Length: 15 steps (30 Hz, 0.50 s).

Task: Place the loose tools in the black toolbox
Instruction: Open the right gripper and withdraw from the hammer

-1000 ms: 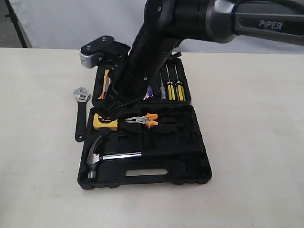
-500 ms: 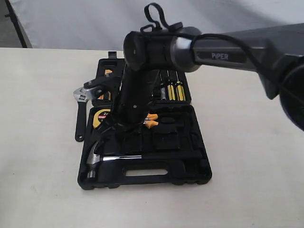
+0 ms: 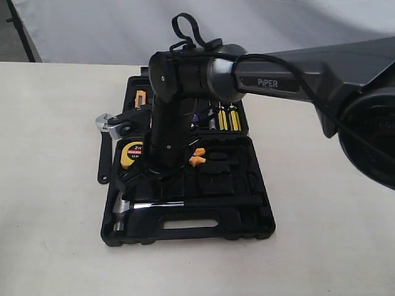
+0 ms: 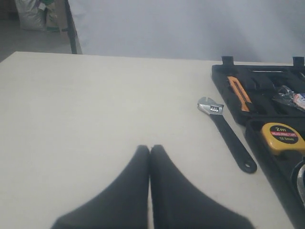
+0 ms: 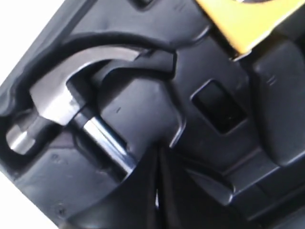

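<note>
Black moulded plastic forms the open, two-halved toolbox point(image 3: 259, 229), its tool-shaped recesses matt and smooth-edged. A claw hammer point(image 5: 62, 98) with a polished steel head and black handle is seated in the half with the slot handle. The right pincer point(image 5: 157, 160) is seen with its dark tapered fingers pressed together on nothing, just over the shiny shaft. A silver-headed black adjustable wrench point(image 4: 228, 136) is laid on the pale table point(image 4: 95, 105) beside the case, well apart from the left pincer point(image 4: 149, 151), likewise closed tight and holding nothing.

hammer point(image 5: 57, 101): polished glossy steel | toolbox point(image 3: 247, 217): matt black moulded plastic | wrench point(image 4: 228, 135): shiny metal head | table point(image 4: 95, 109): smooth matt off-white
</note>
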Each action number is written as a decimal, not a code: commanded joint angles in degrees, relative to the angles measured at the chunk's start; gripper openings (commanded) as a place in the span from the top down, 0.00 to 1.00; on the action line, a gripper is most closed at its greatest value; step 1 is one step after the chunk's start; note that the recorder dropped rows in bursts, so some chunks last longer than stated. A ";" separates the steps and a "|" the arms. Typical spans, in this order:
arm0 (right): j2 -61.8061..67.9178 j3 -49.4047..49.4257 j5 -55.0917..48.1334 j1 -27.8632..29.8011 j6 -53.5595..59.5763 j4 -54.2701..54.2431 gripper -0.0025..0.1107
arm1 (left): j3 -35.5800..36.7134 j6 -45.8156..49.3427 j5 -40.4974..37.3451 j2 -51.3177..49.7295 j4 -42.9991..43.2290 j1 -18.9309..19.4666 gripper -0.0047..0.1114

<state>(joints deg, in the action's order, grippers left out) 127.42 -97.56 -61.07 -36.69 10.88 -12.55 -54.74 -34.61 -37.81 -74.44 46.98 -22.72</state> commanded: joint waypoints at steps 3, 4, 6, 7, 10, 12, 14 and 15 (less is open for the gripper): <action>-0.55 -2.35 -2.79 -0.78 -1.20 0.17 0.98 | 0.53 -0.59 0.97 0.46 -0.78 0.19 0.95; -0.55 -2.34 -2.40 -0.89 -1.20 0.17 0.98 | 0.53 -0.59 0.97 0.46 -0.78 0.19 0.95; -0.45 -2.34 -1.28 -1.80 -1.20 0.17 0.98 | 0.53 -0.59 0.97 0.46 -0.78 0.19 0.95; -0.45 -2.34 -0.23 -2.28 -1.20 0.17 0.98 | 0.53 -0.59 0.97 0.46 -0.78 0.19 0.95; -0.45 -2.87 1.06 -3.77 -1.30 0.17 0.98 | 0.53 -0.59 0.97 0.46 -0.78 0.19 0.95; -0.45 -3.38 1.67 -4.62 -1.81 0.17 0.98 | 0.53 -0.59 0.97 0.46 -0.78 0.19 0.95; -0.45 -4.07 2.28 -5.08 -2.08 0.05 0.98 | 0.53 -0.59 0.97 0.46 -0.78 0.19 0.95; -0.45 -4.35 2.67 -5.53 -2.08 -0.08 0.98 | 0.53 -0.59 0.97 0.46 -0.78 0.19 0.95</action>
<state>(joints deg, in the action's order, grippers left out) 127.39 -100.95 -59.60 -41.57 9.10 -12.53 -54.74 -34.61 -37.81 -74.44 46.98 -22.72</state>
